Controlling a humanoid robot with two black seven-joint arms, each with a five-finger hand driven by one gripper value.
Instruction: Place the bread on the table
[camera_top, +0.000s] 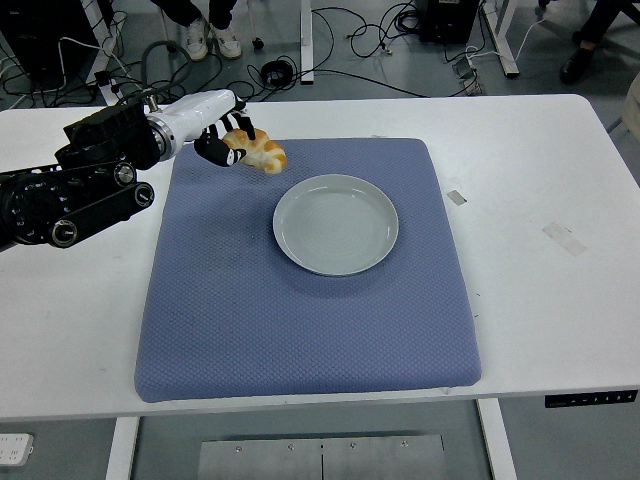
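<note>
Now the left hand (215, 140) is pinching the golden-brown bread roll (257, 152) in its fingers (237, 130), above the blue mat's (300, 300) far-left corner; better lowering gently onto bare white tabletop (80, 290) leftward before releasing.

The left arm (70, 200) is black, built of round joint housings with silver screw caps; a white glossy wrist shell leads to the black-fingered robot hand (222, 140), grey cable looping behind
</note>
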